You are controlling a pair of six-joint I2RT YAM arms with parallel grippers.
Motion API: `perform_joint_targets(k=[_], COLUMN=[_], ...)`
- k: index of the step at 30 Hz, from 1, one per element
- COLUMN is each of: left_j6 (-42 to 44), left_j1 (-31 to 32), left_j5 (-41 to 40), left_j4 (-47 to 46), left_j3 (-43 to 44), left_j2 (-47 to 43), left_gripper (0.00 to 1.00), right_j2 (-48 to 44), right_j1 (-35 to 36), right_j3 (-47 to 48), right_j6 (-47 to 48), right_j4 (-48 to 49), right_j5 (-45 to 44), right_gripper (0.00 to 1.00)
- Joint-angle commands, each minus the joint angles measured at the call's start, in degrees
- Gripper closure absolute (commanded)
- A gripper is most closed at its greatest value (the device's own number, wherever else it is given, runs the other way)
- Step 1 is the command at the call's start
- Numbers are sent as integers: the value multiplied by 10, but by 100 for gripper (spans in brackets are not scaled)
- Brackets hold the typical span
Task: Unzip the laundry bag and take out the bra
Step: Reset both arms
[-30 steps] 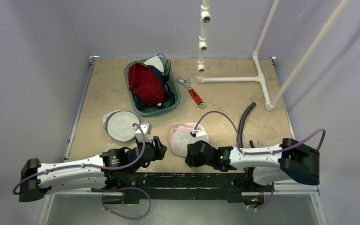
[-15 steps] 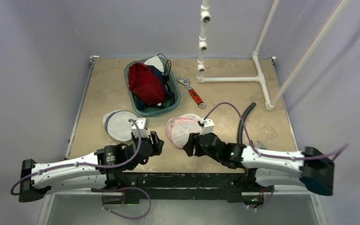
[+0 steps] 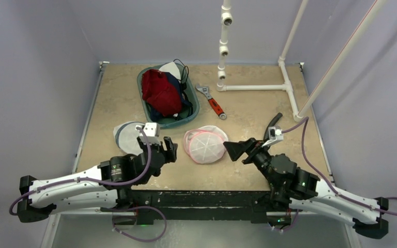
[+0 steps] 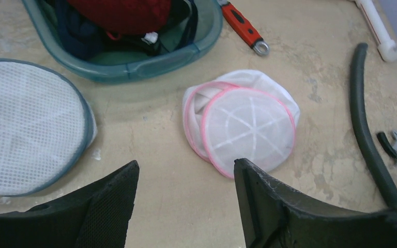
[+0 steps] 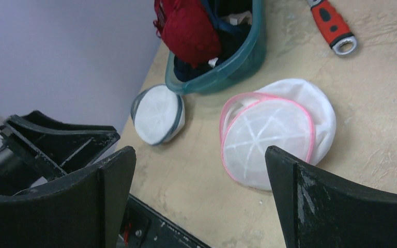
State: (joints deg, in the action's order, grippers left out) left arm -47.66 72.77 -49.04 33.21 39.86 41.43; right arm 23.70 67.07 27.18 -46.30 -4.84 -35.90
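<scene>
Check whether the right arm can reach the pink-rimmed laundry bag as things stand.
Probably yes. The right tool stands open well above the table, to the right of the pink-rimmed laundry bag and higher than it. The left tool sits clear on the bag's other side.

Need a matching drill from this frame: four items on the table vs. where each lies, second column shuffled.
1. pink-rimmed mesh bag
2. blue-grey-rimmed mesh bag
3. wrench
4. black hose

A. just right of the teal basket
B. right side, near the white pipe frame
C. middle of the table
D. near side of the basket, to the left

Pairs: 1-C, 2-D, 3-A, 4-B
</scene>
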Motion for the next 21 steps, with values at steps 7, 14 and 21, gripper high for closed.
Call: perform_joint_targets(k=[7,14,21], left_j6=[-117,-10,12], left_j1=[0,0,0], left_j5=[-120,-77,-69], left_j4=[79,40,-15], left_j3=[64,59,23], left_j2=[158,155,33], left_gripper=[31,31,30], right_j2=[-78,-29,-35], right_j1=[-1,0,-1], right_j3=[-64,-44,-34], right_j6=[32,4,-54], right_j4=[97,60,-13], right_j5=[-152,-179,-206], right_gripper=[2,2,2])
